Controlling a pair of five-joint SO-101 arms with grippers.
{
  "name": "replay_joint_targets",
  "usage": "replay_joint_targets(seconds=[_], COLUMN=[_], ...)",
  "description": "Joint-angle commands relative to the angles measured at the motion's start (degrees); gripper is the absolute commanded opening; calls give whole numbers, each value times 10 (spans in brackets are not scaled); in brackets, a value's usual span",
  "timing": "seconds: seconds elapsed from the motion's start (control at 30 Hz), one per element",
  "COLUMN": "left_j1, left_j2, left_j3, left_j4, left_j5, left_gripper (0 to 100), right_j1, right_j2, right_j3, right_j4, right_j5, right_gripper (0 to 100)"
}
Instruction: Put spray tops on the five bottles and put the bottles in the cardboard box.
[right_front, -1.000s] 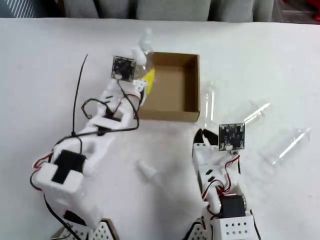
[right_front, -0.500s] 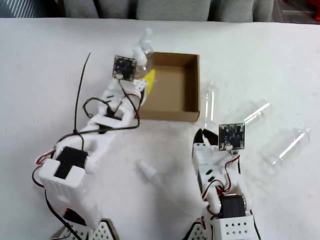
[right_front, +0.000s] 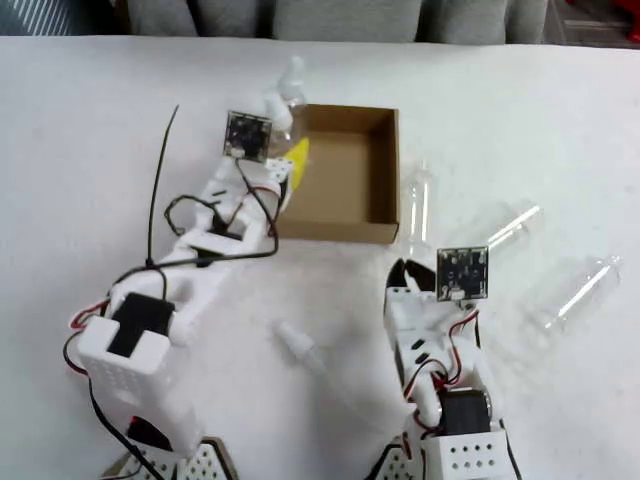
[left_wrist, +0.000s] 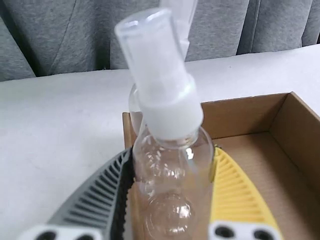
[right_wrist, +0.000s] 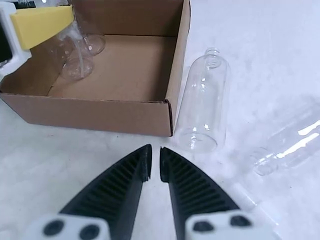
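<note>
My left gripper (left_wrist: 172, 157) is shut on a clear bottle (left_wrist: 167, 165) fitted with a white spray top (left_wrist: 160, 85), held at the far left corner of the cardboard box (right_front: 345, 190). A second capped bottle (left_wrist: 134, 102) stands just behind it. In the right wrist view both bottles' bases (right_wrist: 80, 65) show inside the box (right_wrist: 100, 107), beside the left gripper's yellow finger (right_wrist: 42, 22). My right gripper (right_wrist: 155, 162) is shut and holds nothing, low over the table in front of the box. An uncapped bottle (right_wrist: 205, 102) lies beside the box's right wall.
Two more uncapped bottles (right_front: 510, 227) (right_front: 577, 290) lie on the table to the right. A loose spray top (right_front: 297, 342) lies between the two arms. The left arm's black cable (right_front: 158, 190) loops over the table's left part.
The left arm shifted slightly a second ago with the bottle in its gripper, then held still. The right arm has not moved.
</note>
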Motion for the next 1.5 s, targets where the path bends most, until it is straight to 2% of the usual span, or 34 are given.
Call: replay_joint_targets(seconds=[0.0, 0.2, 0.3, 0.83, 1.0, 1.33, 1.47], left_j1=[-21, -27, -27, -26, -26, -28, -22], left_j2=[-5, -7, -7, -15, -94, -307, -428], left_j3=[-26, -18, -17, -13, 41, 140, 215], left_j4=[-13, -13, -13, -13, -9, 221, 280], left_j5=[-7, -6, -4, -3, -7, -8, -32], left_gripper=[74, 260, 321, 335, 335, 335, 334], right_j1=[6, 7, 7, 7, 7, 7, 7], right_j2=[-6, -6, -6, -6, -6, -6, -6], right_j3=[-6, -6, -6, -6, -6, -6, -6], right_j4=[-15, -15, -15, -15, -15, -15, -15], right_j5=[7, 7, 7, 7, 7, 7, 7], right_gripper=[20, 20, 20, 20, 21, 21, 21])
